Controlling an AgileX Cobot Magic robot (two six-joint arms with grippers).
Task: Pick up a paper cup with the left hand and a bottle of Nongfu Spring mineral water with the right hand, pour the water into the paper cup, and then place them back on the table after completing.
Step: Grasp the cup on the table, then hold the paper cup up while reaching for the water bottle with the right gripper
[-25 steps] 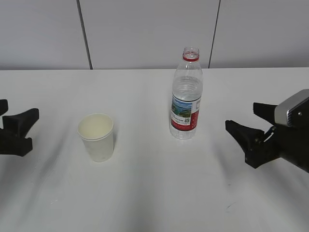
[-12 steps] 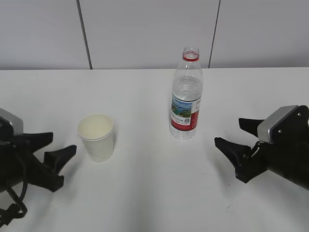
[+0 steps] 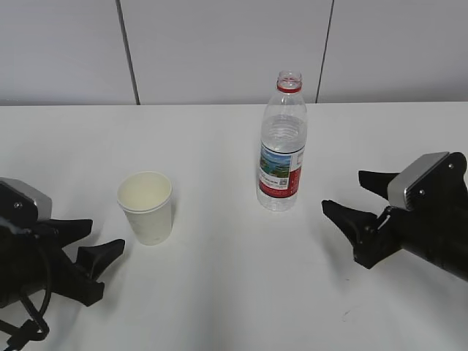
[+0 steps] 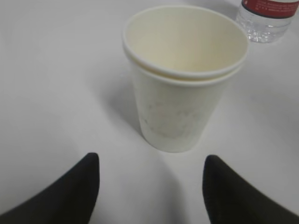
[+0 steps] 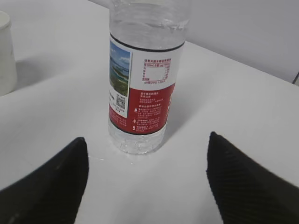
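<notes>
An empty white paper cup (image 3: 147, 206) stands upright on the white table (image 3: 219, 292); it also shows in the left wrist view (image 4: 182, 79). An uncapped Nongfu Spring bottle (image 3: 283, 146) with a red and white label stands upright to its right, with clear water (image 5: 149, 28) in it. My left gripper (image 3: 99, 238) is open, low on the table, just left of the cup and apart from it. My right gripper (image 3: 349, 194) is open, right of the bottle and apart from it. In the wrist views the cup and the bottle (image 5: 145, 79) stand ahead of the open jaws.
A pale panelled wall (image 3: 219, 51) runs along the table's far edge. The cup's edge (image 5: 5, 51) shows at the left of the right wrist view. The bottle's base (image 4: 266, 21) shows at the top right of the left wrist view.
My left gripper has moved in from the left edge toward the cup. My right gripper has moved left toward the bottle. Cup and bottle have not moved.
</notes>
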